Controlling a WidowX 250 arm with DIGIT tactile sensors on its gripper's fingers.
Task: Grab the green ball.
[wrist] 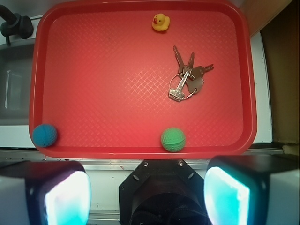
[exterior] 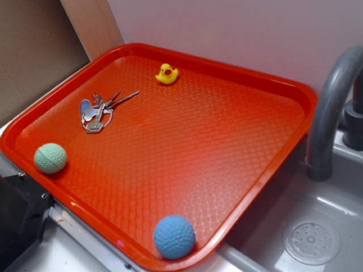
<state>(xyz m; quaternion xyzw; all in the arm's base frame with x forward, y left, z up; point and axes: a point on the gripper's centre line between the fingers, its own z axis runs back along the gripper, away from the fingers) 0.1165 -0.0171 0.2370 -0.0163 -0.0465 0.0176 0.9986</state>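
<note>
Black gripper (wrist: 147, 190) with two pale fingers (wrist: 65, 197) spread wide, empty, hovering just off the near rim of the red textured plastic tray (wrist: 140, 151). Small pale-green dimpled ball (wrist: 173, 139) sits on the tray just inside that rim (seam line visible in the exterior view). Larger light-blue dimpled ball (wrist: 45, 135) in the tray's near corner. Silver key bunch (wrist: 187, 77) mid-tray; yellow rubber duck (wrist: 161, 22) by the far rim.

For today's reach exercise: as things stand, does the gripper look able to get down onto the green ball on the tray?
Probably yes. The green ball sits alone near the red tray's rim, apart from the keys and blue ball. The gripper is open with nothing between them.
</note>
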